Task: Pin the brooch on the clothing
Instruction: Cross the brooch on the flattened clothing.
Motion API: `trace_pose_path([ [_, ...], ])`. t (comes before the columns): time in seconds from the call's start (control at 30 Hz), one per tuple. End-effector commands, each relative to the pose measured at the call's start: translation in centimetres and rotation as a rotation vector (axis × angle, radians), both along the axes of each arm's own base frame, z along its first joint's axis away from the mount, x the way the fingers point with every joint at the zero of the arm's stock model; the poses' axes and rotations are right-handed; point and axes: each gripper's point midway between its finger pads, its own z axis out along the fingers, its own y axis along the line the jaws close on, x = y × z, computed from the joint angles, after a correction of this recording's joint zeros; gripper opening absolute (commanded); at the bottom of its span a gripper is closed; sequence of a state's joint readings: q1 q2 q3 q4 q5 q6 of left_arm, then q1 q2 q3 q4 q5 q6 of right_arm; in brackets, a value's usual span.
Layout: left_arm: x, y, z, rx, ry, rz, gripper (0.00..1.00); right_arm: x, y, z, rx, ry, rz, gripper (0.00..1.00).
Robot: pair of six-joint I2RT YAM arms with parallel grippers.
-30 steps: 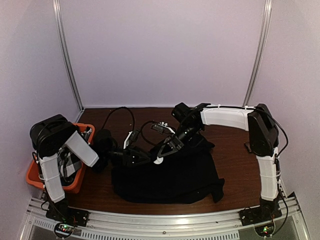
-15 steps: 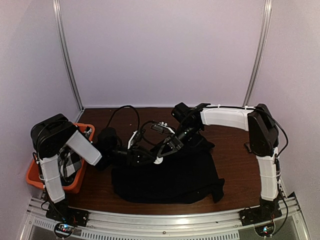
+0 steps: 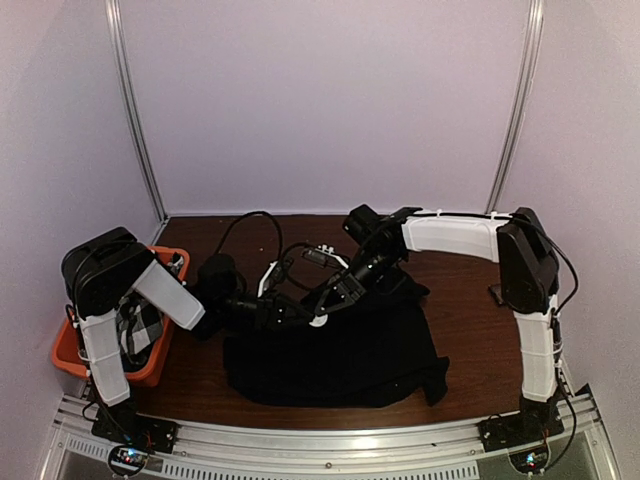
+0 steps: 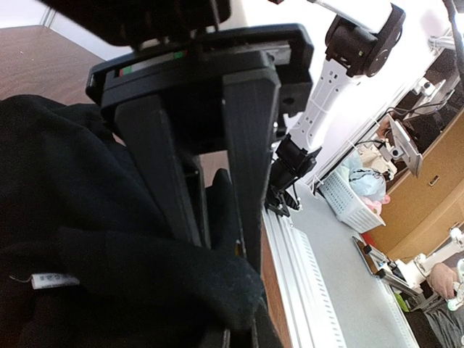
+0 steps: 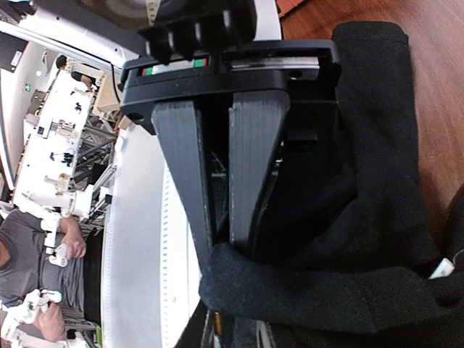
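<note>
Left gripper point(image 4: 225, 233) is partly open, its two black fingers point(image 4: 163, 174) pinching a raised fold of the clothing point(image 3: 340, 360). The shirt is a plain black garment lying crumpled on the dark wooden table point(image 3: 470, 330) between the two arms, towards the near edge. It is bunched so much that sleeves and front cannot be told apart, and a small white label point(image 4: 49, 280) shows at a seam. The right gripper point(image 5: 223, 243) comes down onto the shirt's far left part, meeting the left one. Its fingers stand a thin slit apart, but the tips are buried behind a thick roll of black cloth, so whether they clamp anything cannot be told. The brooch point(image 3: 317, 321) shows only from above, as a small white disc where the two claws meet, too small for detail. Left of the shirt, beside the left arm, an orange bin point(image 3: 70, 355) holds a black-and-white checked cloth point(image 3: 140, 325). Black cables point(image 3: 245, 225) loop over the table behind the grippers.
</note>
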State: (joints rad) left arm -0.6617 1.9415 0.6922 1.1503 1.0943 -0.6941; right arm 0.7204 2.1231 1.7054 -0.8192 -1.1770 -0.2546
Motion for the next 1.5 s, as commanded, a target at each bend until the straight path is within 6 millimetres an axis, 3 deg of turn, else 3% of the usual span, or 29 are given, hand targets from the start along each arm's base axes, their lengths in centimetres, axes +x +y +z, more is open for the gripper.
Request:
trace_pose_path([
  [0.0, 0.4, -0.7, 2.7, -0.082, -0.078, 0.007, 0.00, 0.9, -0.1, 1.5, -0.010, -0.101, -0.064, 0.22],
  [0.07, 0.6, -0.6, 3.3, -0.100, -0.076, 0.031, 0.00, 1.3, -0.3, 2.2, 0.002, -0.138, -0.094, 0.32],
  [0.23, 0.6, -0.3, 5.2, -0.165, -0.069, 0.058, 0.00, 2.3, -1.0, 4.8, 0.102, -0.221, -0.219, 0.36],
  [0.43, 1.3, -0.1, 6.5, -0.164, -0.082, 0.119, 0.00, 4.4, -2.3, 9.6, 0.289, -0.289, -0.462, 0.37],
  [0.53, 2.4, 0.0, 6.5, -0.123, -0.078, 0.202, 0.00, 5.6, -3.2, 10.4, 0.354, -0.304, -0.596, 0.37],
  [0.63, 2.6, 0.3, 7.9, -0.133, -0.085, 0.229, 0.00, 6.3, -3.9, 9.7, 0.374, -0.287, -0.683, 0.36],
  [0.73, 2.6, 0.2, 8.7, -0.123, -0.103, 0.244, 0.00, 5.7, -4.4, 10.5, 0.475, -0.235, -0.714, 0.35],
  [0.97, 2.7, 0.0, 8.4, -0.053, -0.129, 0.291, 0.00, 4.0, -5.2, 12.7, 0.599, -0.224, -0.727, 0.35],
  [1.1, 2.7, 0.0, 8.1, -0.050, -0.119, 0.299, 0.00, 3.1, -4.4, 12.3, 0.576, -0.233, -0.706, 0.35],
  [1.47, 2.5, -0.1, 8.5, -0.078, -0.109, 0.285, 0.00, 2.7, -3.4, 8.6, 0.497, -0.218, -0.698, 0.33],
])
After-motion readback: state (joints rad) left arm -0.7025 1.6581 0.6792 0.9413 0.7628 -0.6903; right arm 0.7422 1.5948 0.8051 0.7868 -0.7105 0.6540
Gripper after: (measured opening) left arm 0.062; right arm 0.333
